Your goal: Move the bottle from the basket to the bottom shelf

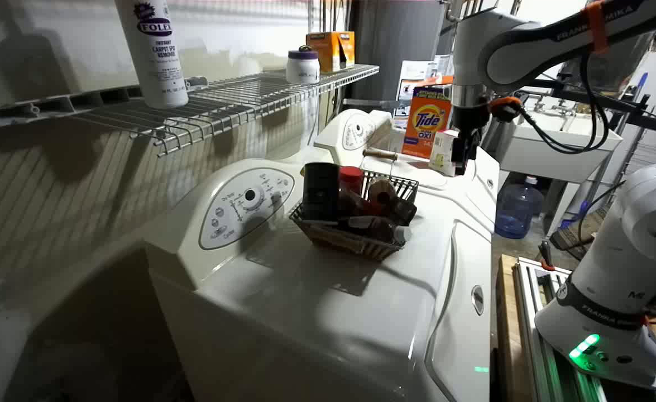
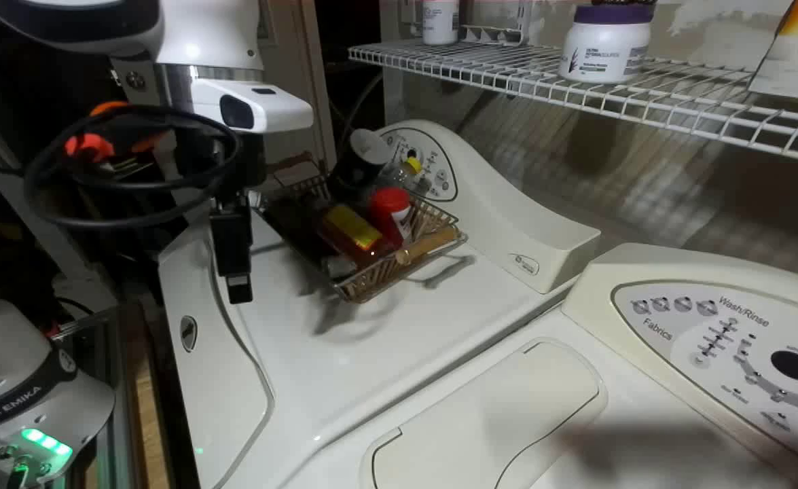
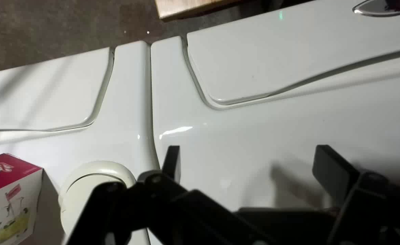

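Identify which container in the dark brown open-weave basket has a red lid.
The reddish round container, next to the black cylindrical canister. No other red lid shows: the canister's top is pale, the small round cap near it is yellow.

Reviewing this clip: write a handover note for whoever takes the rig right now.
Gripper: open, nothing between the jaws, hanging off to the side of the basket.
White-capped amber bottle: in the basket, apparently lying tipped, its cap at the rim.
Bottom shelf: the white wire rack, carrying a purple-lidded jar and an orange box, among others.
Done: nothing of the transfer yet.
Left: grasp the bottle, lift it clear of the basket, set it on the shelf, release.
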Available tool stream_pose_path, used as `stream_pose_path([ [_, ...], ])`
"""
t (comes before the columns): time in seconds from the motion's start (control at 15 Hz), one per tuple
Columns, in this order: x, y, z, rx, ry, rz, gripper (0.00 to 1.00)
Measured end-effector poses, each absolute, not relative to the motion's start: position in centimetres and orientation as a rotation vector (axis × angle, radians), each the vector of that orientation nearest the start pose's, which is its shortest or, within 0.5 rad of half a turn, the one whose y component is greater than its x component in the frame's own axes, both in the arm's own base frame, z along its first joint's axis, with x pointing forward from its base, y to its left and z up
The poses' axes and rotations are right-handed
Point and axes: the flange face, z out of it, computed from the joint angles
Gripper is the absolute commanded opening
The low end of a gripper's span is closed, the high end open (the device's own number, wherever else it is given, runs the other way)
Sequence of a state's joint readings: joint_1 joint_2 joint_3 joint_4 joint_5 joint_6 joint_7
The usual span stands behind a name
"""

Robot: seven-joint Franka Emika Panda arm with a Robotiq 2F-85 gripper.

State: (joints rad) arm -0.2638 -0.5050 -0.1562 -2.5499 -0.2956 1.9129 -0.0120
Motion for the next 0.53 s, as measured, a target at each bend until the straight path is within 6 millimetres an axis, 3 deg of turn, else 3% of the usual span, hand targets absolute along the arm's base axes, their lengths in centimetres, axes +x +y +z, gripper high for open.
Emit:
stream_pose_path([
  [0.53,33.53,-16.74,42.98,-3.247,0.478,0.264,1.00],
])
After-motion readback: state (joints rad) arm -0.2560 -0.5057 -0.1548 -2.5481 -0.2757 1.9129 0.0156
